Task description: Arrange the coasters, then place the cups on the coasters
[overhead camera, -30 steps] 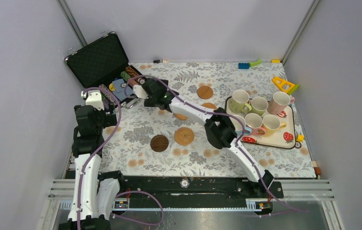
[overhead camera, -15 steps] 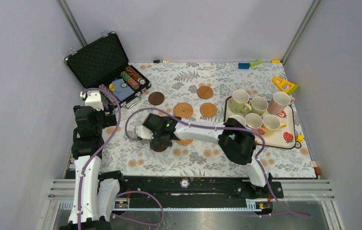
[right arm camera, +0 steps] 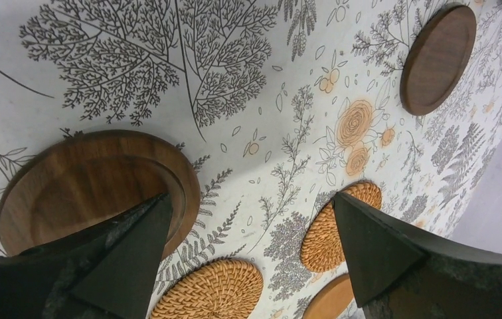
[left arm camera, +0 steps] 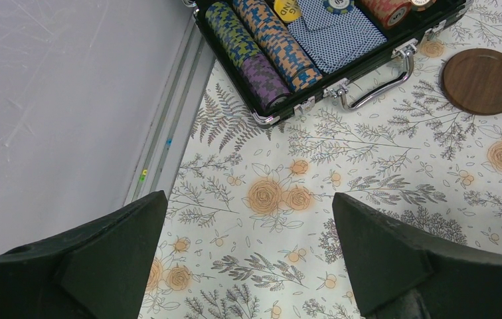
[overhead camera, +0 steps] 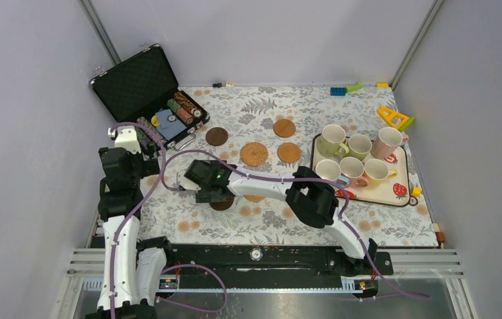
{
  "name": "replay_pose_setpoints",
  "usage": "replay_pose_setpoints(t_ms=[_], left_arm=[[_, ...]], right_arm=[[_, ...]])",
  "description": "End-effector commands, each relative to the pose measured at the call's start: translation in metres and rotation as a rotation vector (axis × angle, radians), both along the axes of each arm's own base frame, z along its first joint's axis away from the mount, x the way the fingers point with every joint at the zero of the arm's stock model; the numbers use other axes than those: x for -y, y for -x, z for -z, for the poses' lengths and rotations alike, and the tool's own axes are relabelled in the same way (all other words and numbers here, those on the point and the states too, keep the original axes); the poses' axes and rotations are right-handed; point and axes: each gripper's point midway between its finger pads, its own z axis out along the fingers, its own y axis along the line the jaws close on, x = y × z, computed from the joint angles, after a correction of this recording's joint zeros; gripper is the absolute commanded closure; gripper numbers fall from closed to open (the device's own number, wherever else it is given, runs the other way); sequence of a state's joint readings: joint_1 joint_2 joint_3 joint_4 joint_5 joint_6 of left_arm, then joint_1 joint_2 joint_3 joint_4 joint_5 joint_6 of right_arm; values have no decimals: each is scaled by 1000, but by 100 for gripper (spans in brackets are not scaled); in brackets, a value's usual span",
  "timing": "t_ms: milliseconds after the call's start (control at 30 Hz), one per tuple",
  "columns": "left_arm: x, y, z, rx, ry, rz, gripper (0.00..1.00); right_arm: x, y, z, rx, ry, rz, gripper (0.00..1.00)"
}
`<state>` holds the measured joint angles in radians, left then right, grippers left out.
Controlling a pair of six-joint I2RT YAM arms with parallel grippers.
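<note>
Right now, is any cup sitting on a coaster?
No: all six cups stand on the strawberry-print tray, apart from the coasters lying on the tablecloth.

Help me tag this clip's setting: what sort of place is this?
Probably a lab robot test cell, not a home: plain grey walls on metal framing, left arm and right arm bolted to a rail, a floral tablecloth staged with mugs.
</note>
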<state>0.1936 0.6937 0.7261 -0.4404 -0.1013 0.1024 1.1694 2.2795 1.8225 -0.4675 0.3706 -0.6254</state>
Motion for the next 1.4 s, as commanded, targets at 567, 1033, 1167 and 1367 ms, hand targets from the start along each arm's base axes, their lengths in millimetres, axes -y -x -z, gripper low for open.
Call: replay_pose_setpoints(t_ms=[567, 1033, 1167, 1367], left_arm=[[1, -6, -11, 54, 13, 10, 1], [1, -7, -10, 50, 12, 13, 1], [0, -7, -10, 50, 12, 8, 1], [1, -6, -11, 56, 13, 12, 1]], right_arm=[[-37, -111, -1, 385, 82, 67, 0], [-47, -130, -34, 429, 37, 58, 0], [-35, -124, -25, 397, 79, 34, 0], [-5, -90, 6, 218, 147, -17, 0]])
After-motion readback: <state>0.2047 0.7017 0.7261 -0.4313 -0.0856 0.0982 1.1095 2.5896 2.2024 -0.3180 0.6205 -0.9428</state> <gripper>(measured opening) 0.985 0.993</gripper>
